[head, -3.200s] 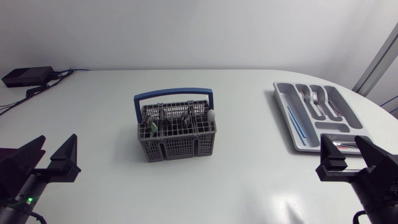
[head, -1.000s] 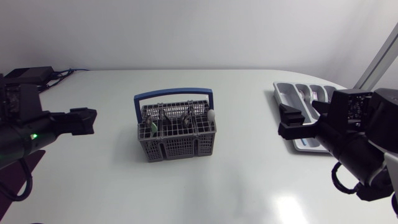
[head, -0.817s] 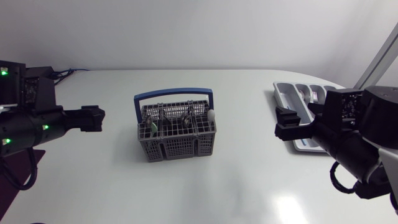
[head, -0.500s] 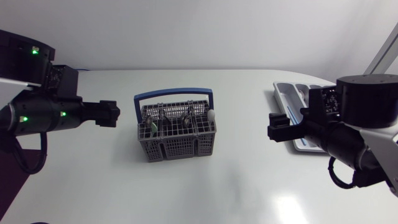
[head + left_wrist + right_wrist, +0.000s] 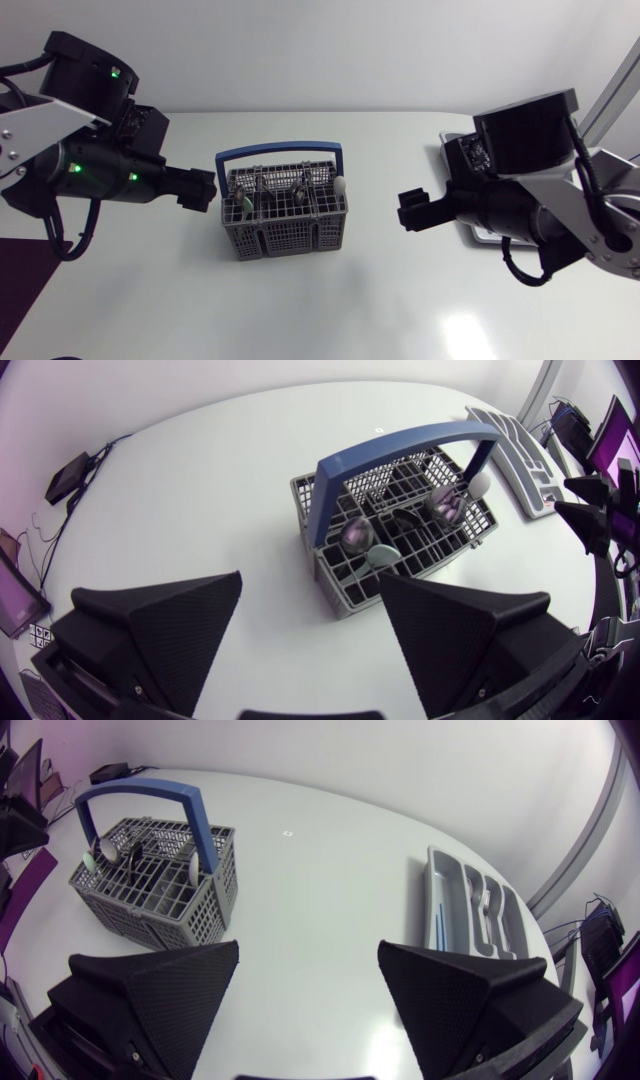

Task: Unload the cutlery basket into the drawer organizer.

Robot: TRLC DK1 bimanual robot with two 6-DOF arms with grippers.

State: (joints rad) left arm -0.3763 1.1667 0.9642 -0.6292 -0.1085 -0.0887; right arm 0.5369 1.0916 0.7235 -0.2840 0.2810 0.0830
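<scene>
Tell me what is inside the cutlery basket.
Cutlery stands in the cutlery basket: spoon bowls, a white rounded tip. The grid walls hide the lower parts, so the count is unclear.

Grey grid-patterned cutlery basket (image 5: 285, 236) with blue handle (image 5: 280, 150); light grey drawer organizer (image 5: 420, 880); plain white table (image 5: 330, 310); matte black left gripper (image 5: 310, 580), right gripper (image 5: 310, 946).

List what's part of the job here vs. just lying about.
Job: cutlery basket; cutlery standing in it; drawer organizer.
Lying about: black box with cables, at the table's far corner.
</scene>
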